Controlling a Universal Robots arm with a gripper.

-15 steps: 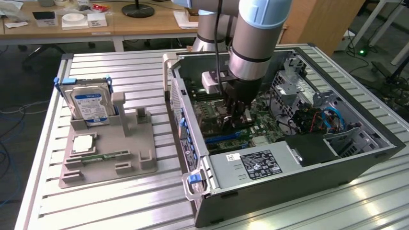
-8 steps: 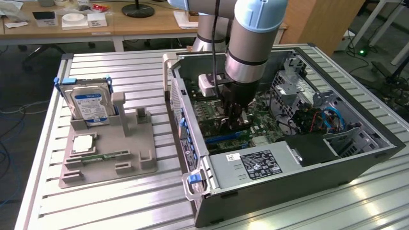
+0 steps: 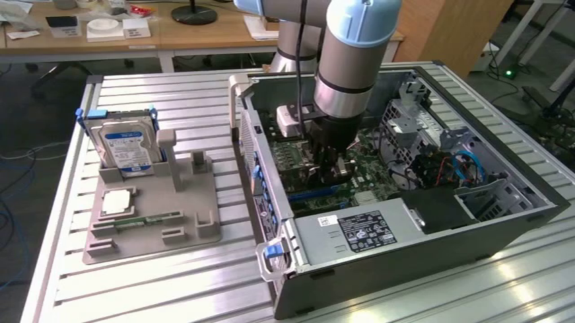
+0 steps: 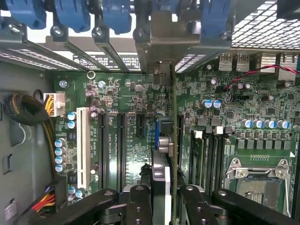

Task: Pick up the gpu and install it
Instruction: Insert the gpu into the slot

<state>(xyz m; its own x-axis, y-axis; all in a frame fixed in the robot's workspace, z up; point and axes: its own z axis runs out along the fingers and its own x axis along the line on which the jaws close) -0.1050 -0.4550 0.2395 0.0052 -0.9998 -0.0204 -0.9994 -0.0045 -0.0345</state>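
My gripper (image 3: 325,176) reaches down inside the open computer case (image 3: 503,222), low over the green motherboard (image 3: 364,176). It is shut on the gpu (image 4: 164,140), which the wrist view shows edge-on between the black fingers (image 4: 139,206). The card stands on edge above the dark expansion slots (image 4: 121,145), its thin green board running along one side. Its silver end bracket (image 4: 157,42) lies up against the case's rear slot openings, under the blue latches (image 4: 75,14). Whether the card's edge sits in a slot is hidden by the card itself.
A grey fixture (image 3: 171,225) on the exterior view's left holds the silver hard drive (image 3: 126,148), a processor chip (image 3: 117,200) and a narrow memory stick (image 3: 148,220). Inside the case are the power supply (image 3: 359,232), a white slot (image 4: 83,145), the processor socket (image 4: 258,176) and cable bundles (image 4: 23,110).
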